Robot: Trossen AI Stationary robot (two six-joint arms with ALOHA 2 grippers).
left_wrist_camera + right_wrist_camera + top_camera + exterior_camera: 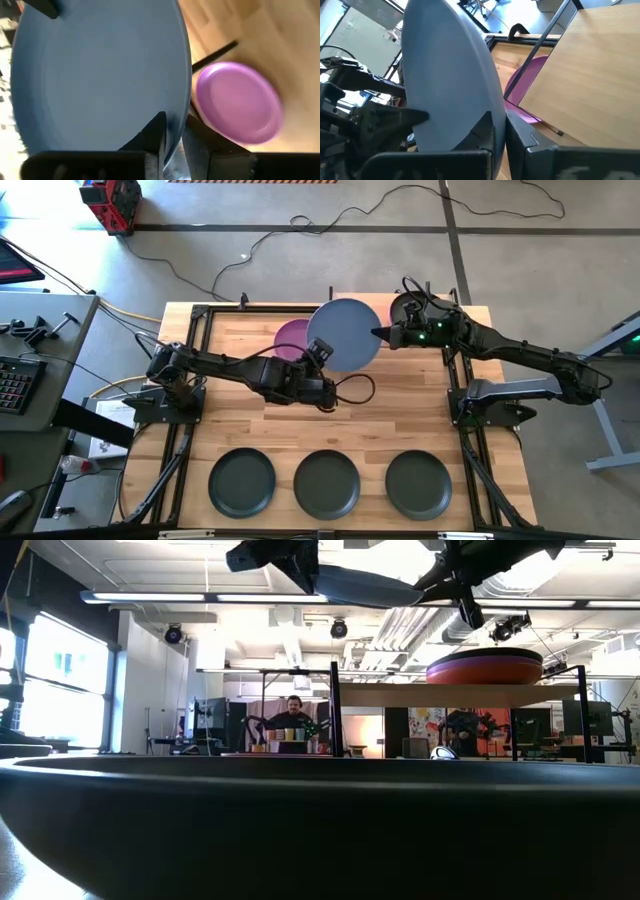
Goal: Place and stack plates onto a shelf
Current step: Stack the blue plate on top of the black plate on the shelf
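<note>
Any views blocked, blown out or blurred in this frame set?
Low view: a dark plate rim right at the lens fills the lower half; windows and ceiling lights blown out. Left wrist view: blue plate fills most of the picture, purple plate soft-edged. Right wrist view: bright glare at the top. High view: evenly lit.

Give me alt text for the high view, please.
Both hands grip one pale blue-grey plate above the shelf: the left hand on its near-left rim, the right hand on its right rim. A purple plate lies beneath, and three dark plates line the tabletop's near edge.
</note>
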